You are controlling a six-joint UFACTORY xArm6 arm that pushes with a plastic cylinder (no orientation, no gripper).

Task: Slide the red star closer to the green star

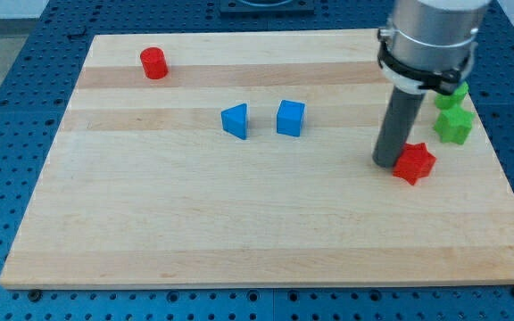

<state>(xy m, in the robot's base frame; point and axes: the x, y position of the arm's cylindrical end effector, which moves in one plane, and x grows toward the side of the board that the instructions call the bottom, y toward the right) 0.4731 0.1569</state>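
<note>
Near the right edge of the pale wooden board (266,223), the small red star-shaped block (414,163) lies with the arm's straight dark rod standing against its left side; my tip (387,164) seems to touch the block, though the contact itself is hard to judge. The rod is bare, with no jaws to open or close. Just above and right of the red star sits the green star-shaped block (454,126), close but apart. Another green block (453,96), partly hidden by the arm, lies above that. Well left of the red star are a blue cube (290,118) and a blue wedge-like block (236,120), and far up-left a red cylinder (153,62).
</note>
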